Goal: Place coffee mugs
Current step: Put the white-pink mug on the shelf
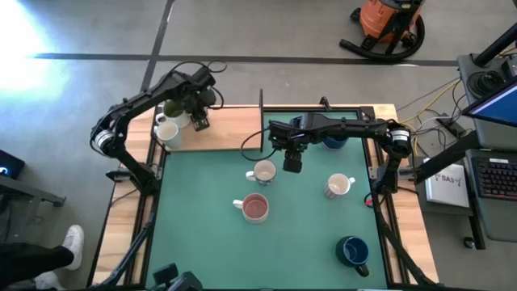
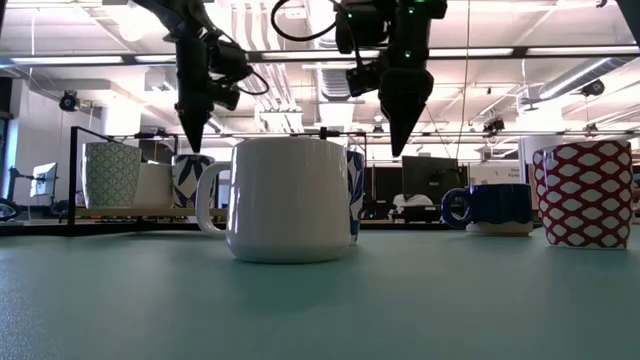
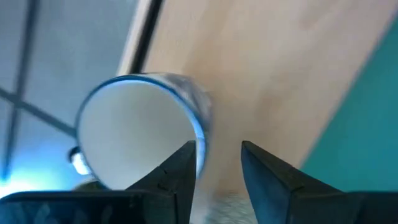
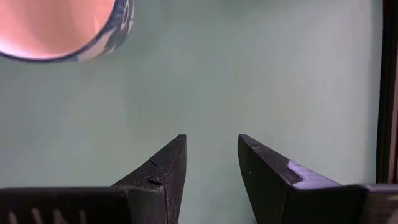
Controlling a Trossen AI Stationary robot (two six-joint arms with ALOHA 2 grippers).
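Note:
My left gripper (image 1: 199,121) hovers open over the wooden board at the table's far left. A blue-patterned mug (image 3: 137,134) stands just beneath its fingers, and an olive-green mug (image 1: 170,109) and a white mug (image 1: 167,132) stand beside it. In the low view the left gripper (image 2: 191,145) is just above the mugs on the board. My right gripper (image 1: 292,164) hangs open above the green mat, just right of a blue-patterned mug (image 1: 262,172) that shows at the edge of its wrist view (image 4: 62,28). On the mat stand a mug with a pinkish-red inside (image 1: 254,207), a patterned mug (image 1: 339,186) and a navy mug (image 1: 353,251). Another navy mug (image 1: 335,142) stands under the right arm.
A thin dark frame (image 1: 261,105) edges the wooden board and the mat's far side. Bare green mat (image 1: 202,234) lies at the near left and between the mugs. Cables and equipment stand past the table's right edge (image 1: 452,178). A person's shoe (image 1: 73,242) shows at the near left.

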